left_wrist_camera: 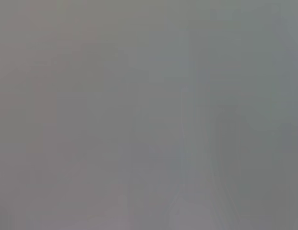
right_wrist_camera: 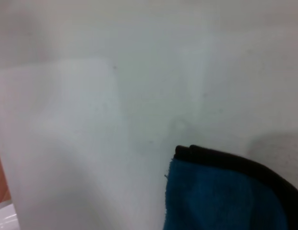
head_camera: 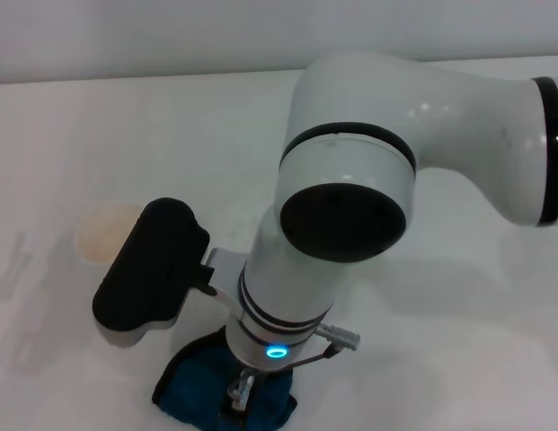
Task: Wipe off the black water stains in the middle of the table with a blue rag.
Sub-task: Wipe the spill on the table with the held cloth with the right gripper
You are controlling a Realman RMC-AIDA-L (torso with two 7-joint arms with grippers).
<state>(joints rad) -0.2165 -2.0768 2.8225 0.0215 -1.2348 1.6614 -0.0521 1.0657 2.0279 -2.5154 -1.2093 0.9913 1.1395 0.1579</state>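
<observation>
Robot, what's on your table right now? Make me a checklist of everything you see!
Surface: the table is white; no dark stain shows in any view.
Job's things: the blue rag lies at the near edge, under the right arm's wrist; its black edging shows in the right wrist view.
Clutter: a pale beige stain shows beside the arm.
Grippers: the right gripper is down on the rag; the left one is out of sight.
Cables: thin wires at the right wrist.
Surroundings: a pale wall behind the table and a bit of brown floor.
</observation>
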